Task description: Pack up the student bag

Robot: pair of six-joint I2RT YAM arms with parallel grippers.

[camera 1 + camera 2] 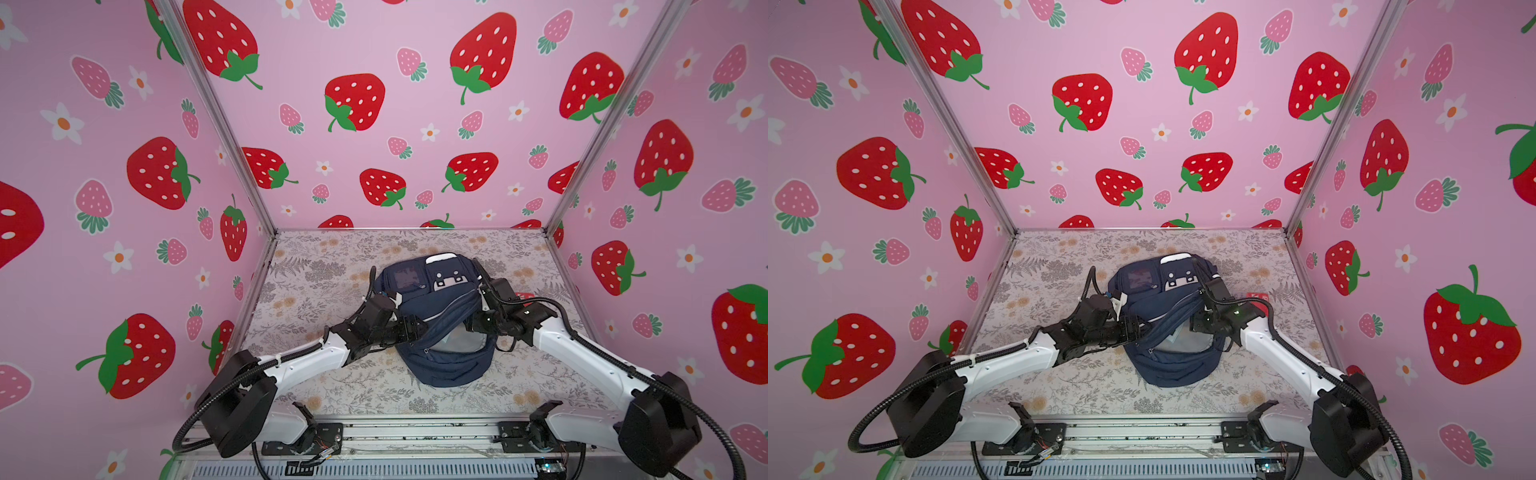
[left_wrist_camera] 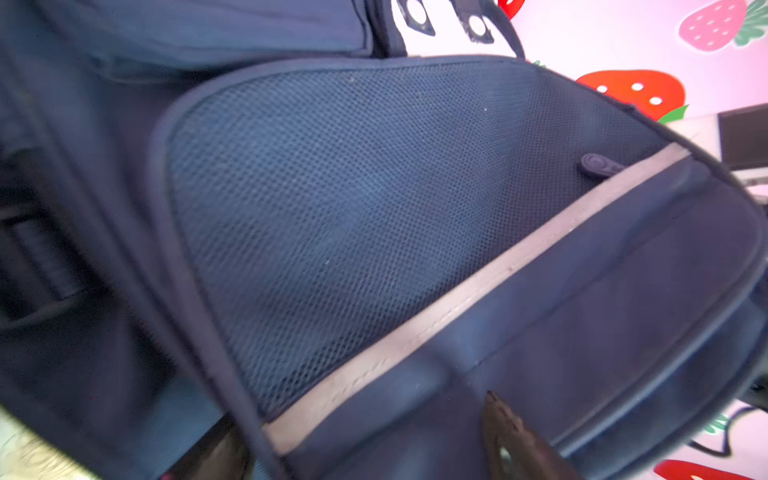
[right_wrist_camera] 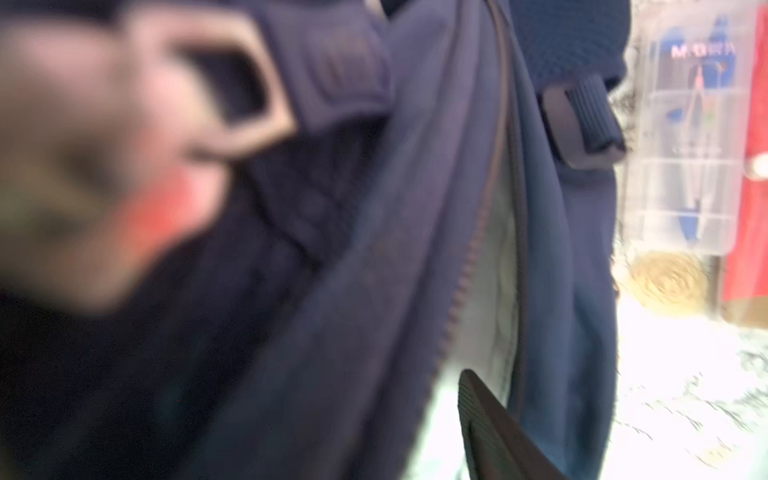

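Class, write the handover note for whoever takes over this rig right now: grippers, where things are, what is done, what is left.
Left gripper: at the left edge of the opening of the student bag, jaws apart on either side of a fabric edge.
Right gripper: at the opening's right edge; part open.
The bag lies in the middle of the table, main compartment gaping, pale inside showing.
A clear plastic case and a red item lie outside the bag, by the right arm.
Done: bag opened.
Left: probably pack those two, then zip up.

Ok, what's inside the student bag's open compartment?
Through the unzipped mouth of the student bag, only pale grey lining shows; the navy front flap hides anything deeper.
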